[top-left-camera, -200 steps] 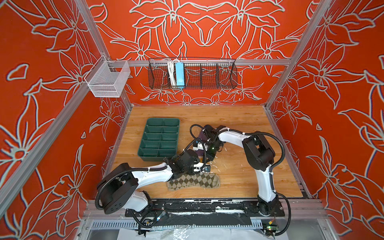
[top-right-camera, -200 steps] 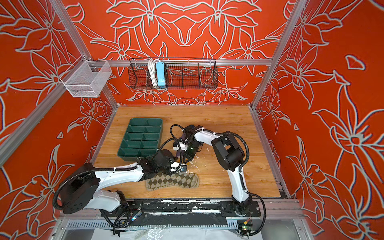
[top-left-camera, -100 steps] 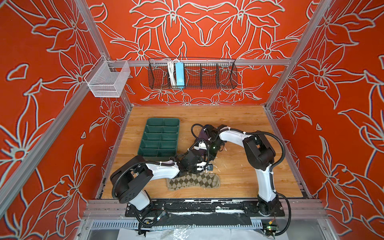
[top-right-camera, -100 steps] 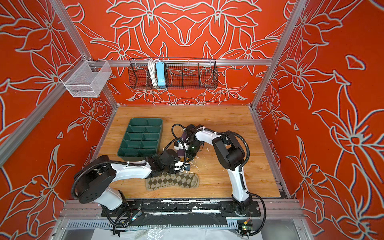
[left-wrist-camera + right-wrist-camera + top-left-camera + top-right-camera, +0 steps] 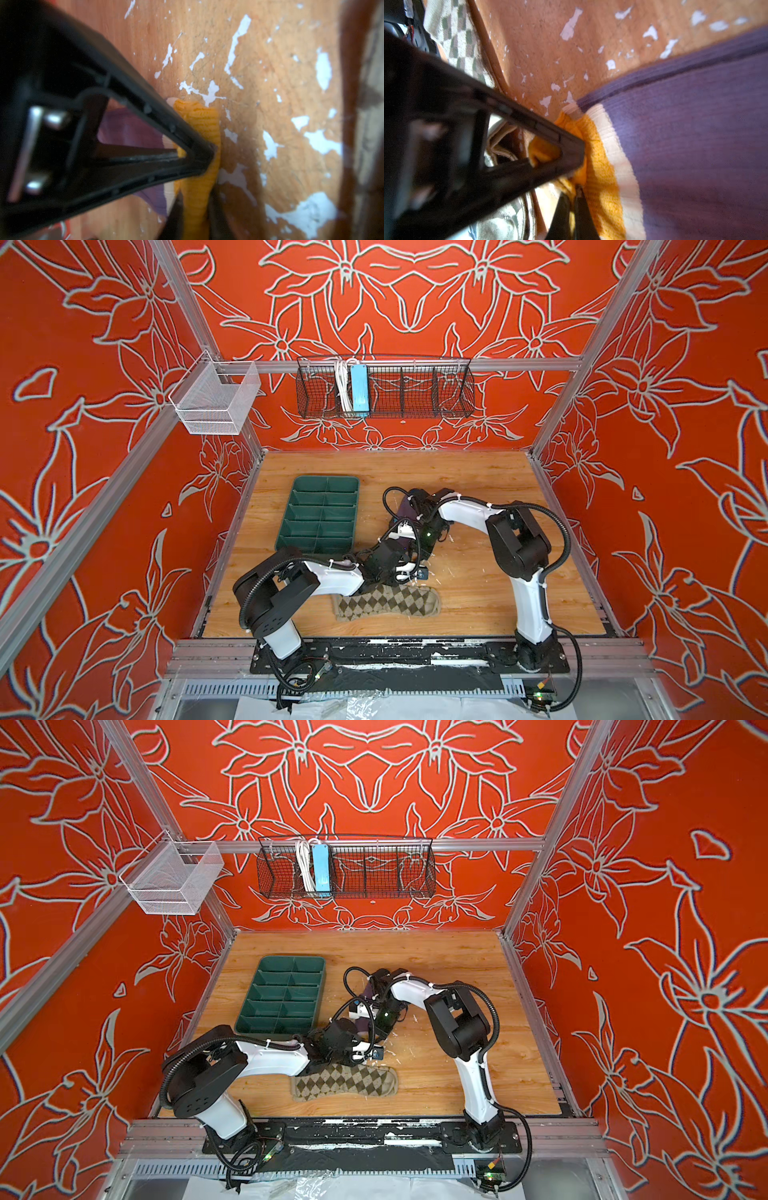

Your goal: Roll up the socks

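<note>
The purple sock (image 5: 695,135) lies on the wooden table, mostly hidden under both wrists in both top views (image 5: 405,510). Its yellow cuff (image 5: 199,124) stands bunched up off the wood. My left gripper (image 5: 195,216) is shut on that cuff, yellow fabric pinched between its dark fingers. My right gripper (image 5: 573,207) is shut on the same cuff (image 5: 602,176), right beside it, and the two grippers' tips nearly touch. The beige argyle sock (image 5: 390,603) lies flat near the front edge, just in front of the left wrist and untouched.
A green divided tray (image 5: 324,477) sits left of the grippers. The table top (image 5: 478,572) is scuffed with white flecks. A black wire basket (image 5: 384,385) and a white mesh basket (image 5: 216,400) hang on the back rail, above the work area.
My left arm has reached forward to the right gripper, and its jaws have closed on the yellow cuff. The right arm and the argyle sock have stayed put.
</note>
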Controlling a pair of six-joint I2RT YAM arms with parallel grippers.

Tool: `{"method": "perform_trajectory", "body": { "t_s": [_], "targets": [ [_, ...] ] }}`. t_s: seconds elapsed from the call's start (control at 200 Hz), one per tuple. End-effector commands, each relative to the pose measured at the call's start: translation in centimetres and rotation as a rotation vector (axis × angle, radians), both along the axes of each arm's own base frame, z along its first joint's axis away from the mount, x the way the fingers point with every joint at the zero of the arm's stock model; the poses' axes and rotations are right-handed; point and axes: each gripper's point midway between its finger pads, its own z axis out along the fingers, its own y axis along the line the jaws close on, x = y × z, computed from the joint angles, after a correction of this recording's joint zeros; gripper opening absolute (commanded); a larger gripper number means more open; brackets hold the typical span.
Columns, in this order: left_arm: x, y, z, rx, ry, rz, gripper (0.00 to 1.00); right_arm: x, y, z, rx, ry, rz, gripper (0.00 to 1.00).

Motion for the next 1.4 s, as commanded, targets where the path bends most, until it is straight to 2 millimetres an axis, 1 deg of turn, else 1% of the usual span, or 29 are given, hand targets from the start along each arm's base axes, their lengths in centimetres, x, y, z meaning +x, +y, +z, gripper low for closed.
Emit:
{"method": "perform_trajectory", "body": {
  "t_s": [0.0, 0.025, 0.125, 0.21, 0.32, 0.41, 0.475, 0.515, 0.525, 0.53, 0.55, 0.555, 0.57, 0.59, 0.671, 0.721, 0.766, 0.801, 0.826, 0.841, 0.936, 0.981, 1.031, 1.061, 1.136, 1.196, 1.261, 1.316, 1.391],
  "targets": [
    [-0.5, 0.0, -0.9, 0.03, 0.049, -0.014, 0.03, 0.1, -0.1, 0.4, 0.023, 0.014, -0.005, 0.07],
    [-0.5, 0.1, -1.0, 0.034, 0.053, -0.013, 0.0, 0.2, -0.1, 0.4, 0.024, 0.009, -0.007, 0.08],
    [-0.6, 0.5, -1.3, 0.051, 0.063, -0.003, 0.0, 0.9, -0.4, 0.7, 0.021, -0.03, -0.028, 0.15],
    [-0.6, 0.7, -1.4, 0.057, 0.082, 0.006, 0.0, 1.8, -0.8, 1.3, 0.037, -0.077, -0.072, 0.28],
    [-1.0, 0.8, -1.6, 0.062, 0.16, 0.005, 0.0, 3.4, -1.6, 3.1, 0.109, -0.14, -0.18, 0.37],
    [-1.3, 0.7, -1.7, 0.052, 0.248, 0.007, 0.0, 5.0, -2.8, 4.9, 0.158, -0.197, -0.293, 0.41],
    [-1.8, 0.6, -1.8, 0.051, 0.32, 0.003, 0.0, 6.5, -4.0, 6.4, 0.183, -0.25, -0.391, 0.42],
    [-2.0, 0.5, -1.8, 0.066, 0.354, -0.005, 0.0, 7.7, -5.2, 7.2, 0.183, -0.281, -0.473, 0.42],
    [-2.1, 0.5, -1.9, 0.071, 0.362, -0.006, 0.0, 8.1, -5.5, 7.7, 0.189, -0.3, -0.492, 0.42],
    [-2.1, 0.5, -1.9, 0.073, 0.367, -0.008, 0.0, 8.2, -5.7, 7.5, 0.185, -0.298, -0.503, 0.42],
    [-2.2, 0.5, -1.9, 0.08, 0.382, -0.01, 0.0, 8.8, -6.1, 8.4, 0.194, -0.324, -0.54, 0.42],
    [-2.2, 0.6, -2.0, 0.081, 0.386, -0.01, 0.0, 8.9, -6.5, 8.2, 0.188, -0.322, -0.557, 0.42],
    [-2.3, 0.5, -1.9, 0.084, 0.397, -0.011, 0.0, 9.4, -6.9, 8.9, 0.19, -0.342, -0.589, 0.43],
    [-2.4, 0.5, -1.9, 0.087, 0.413, -0.013, 0.0, 10.0, -7.8, 9.0, 0.18, -0.352, -0.64, 0.43],
    [-2.6, 0.5, -1.5, 0.091, 0.479, -0.01, 0.0, 12.4, -11.8, 11.2, 0.144, -0.454, -0.845, 0.43],
    [-2.8, 0.6, -1.4, 0.095, 0.528, -0.006, 0.0, 13.1, -14.4, 12.5, 0.108, -0.536, -0.952, 0.43],
    [-2.9, 0.6, -1.1, 0.098, 0.571, 0.001, 0.0, 13.3, -16.2, 14.0, 0.083, -0.632, -1.014, 0.45],
    [-3.0, 0.6, -1.0, 0.104, 0.608, 0.009, 0.0, 13.1, -17.2, 15.6, 0.082, -0.714, -1.037, 0.46],
    [-3.0, 0.7, -0.9, 0.105, 0.634, 0.019, 0.0, 13.0, -17.5, 16.2, 0.088, -0.756, -1.037, 0.48],
    [-2.9, 0.6, -0.7, 0.102, 0.645, 0.023, 0.0, 12.7, -17.8, 17.0, 0.098, -0.789, -1.038, 0.48],
    [-2.9, 0.6, -0.5, 0.113, 0.729, 0.047, 0.0, 11.2, -18.0, 20.6, 0.201, -0.926, -1.024, 0.53],
    [-2.8, 0.7, -0.4, 0.118, 0.766, 0.059, 0.0, 10.1, -17.8, 22.0, 0.265, -0.963, -1.014, 0.6],
    [-2.5, 0.8, -0.4, 0.123, 0.802, 0.074, 0.0, 9.0, -17.4, 23.0, 0.334, -0.982, -1.007, 0.67],
    [-2.4, 0.9, -0.5, 0.131, 0.828, 0.082, 0.0, 8.3, -17.1, 23.7, 0.381, -0.989, -0.994, 0.69],
    [-1.9, 1.1, -0.7, 0.143, 0.864, 0.11, 0.0, 6.5, -15.9, 24.9, 0.485, -1.004, -0.926, 0.68],
    [-1.5, 1.3, -0.9, 0.153, 0.888, 0.131, 0.0, 4.9, -14.6, 25.9, 0.571, -1.014, -0.834, 0.66],
    [-1.4, 1.5, -1.2, 0.159, 0.909, 0.148, 0.0, 2.8, -13.0, 26.4, 0.637, -1.041, -0.668, 0.62],
    [-1.3, 1.4, -1.3, 0.165, 0.92, 0.154, 0.0, 1.3, -12.0, 26.0, 0.633, -1.082, -0.54, 0.62],
    [-1.1, 1.4, -1.5, 0.178, 0.938, 0.163, 0.0, 0.4, -11.0, 23.2, 0.498, -1.168, -0.387, 0.62]
  ]
}}
